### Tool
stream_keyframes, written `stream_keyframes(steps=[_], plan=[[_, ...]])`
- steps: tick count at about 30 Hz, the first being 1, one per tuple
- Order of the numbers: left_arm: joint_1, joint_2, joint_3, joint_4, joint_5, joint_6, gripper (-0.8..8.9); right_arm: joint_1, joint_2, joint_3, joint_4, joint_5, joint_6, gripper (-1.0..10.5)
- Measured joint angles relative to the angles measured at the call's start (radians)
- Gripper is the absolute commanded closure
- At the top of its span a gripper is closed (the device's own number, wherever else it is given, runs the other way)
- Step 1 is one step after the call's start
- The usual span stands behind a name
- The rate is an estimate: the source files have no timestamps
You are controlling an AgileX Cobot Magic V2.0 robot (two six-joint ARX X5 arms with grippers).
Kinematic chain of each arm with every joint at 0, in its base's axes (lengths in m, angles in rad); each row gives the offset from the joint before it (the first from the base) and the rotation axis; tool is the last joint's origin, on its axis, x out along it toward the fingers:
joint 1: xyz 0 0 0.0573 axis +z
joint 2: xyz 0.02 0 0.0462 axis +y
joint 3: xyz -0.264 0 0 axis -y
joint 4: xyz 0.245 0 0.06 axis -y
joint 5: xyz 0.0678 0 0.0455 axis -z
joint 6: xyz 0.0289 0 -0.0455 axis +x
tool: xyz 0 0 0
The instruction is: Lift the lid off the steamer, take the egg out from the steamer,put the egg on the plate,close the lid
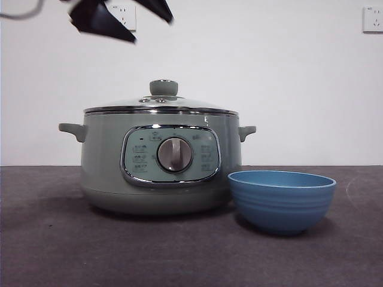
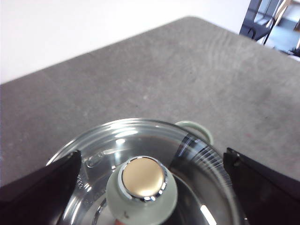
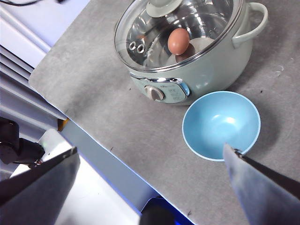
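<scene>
Two arms are sharing this job, and only one is getting near the work. The left gripper [image 2: 145, 187] is hovering directly above the lid [image 1: 160, 106], its black jaws spread wide on either side of the pale green knob [image 2: 142, 187] without touching it; in the front view the same gripper [image 1: 119, 21] is showing as a dark shape high over the pot. I am reading that as lining up for a grasp on the knob, since the lid is sitting fully closed on the steamer [image 1: 157, 161] and nothing has been lifted yet. The right gripper [image 3: 150, 187] is hanging well back and high, jaws wide apart and holding nothing, looking down on the whole layout; it is probably waiting its turn for the egg. Through the glass of the lid, the right wrist view is showing one brown egg [image 3: 178, 41] resting inside the steamer, toward the middle of the shiny inner pan. The blue bowl serving as the plate [image 1: 282, 206] is standing on the grey table [image 1: 60, 251] just beside the steamer, on the side by the control panel and one handle, and it is empty. That placement is making sense to me: the egg's trip from pot to bowl is staying short. So every step of the task is remaining ahead.
</scene>
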Motion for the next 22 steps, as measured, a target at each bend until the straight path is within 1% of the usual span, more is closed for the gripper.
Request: stream_keyframes(steps=[5,9,19,21,22], plan=[[-0.021,0.095,0.000,0.060,-0.032,0.004,2.56,0.000,0.000,0.000,0.000,0.000,0.000,3.8],[-0.027,0.148,0.000,0.074,-0.050,0.010,2.56,0.000,0.000,0.000,0.000,0.000,0.000,3.8],[-0.030,0.196,0.000,0.073,-0.070,0.011,2.60,0.000,0.000,0.000,0.000,0.000,0.000,3.8],[-0.034,0.196,0.000,0.072,-0.076,0.011,4.24,0.000,0.000,0.000,0.000,0.000,0.000,3.8],[-0.034,0.196,0.000,0.068,-0.076,0.011,4.67,0.000,0.000,0.000,0.000,0.000,0.000,3.8]])
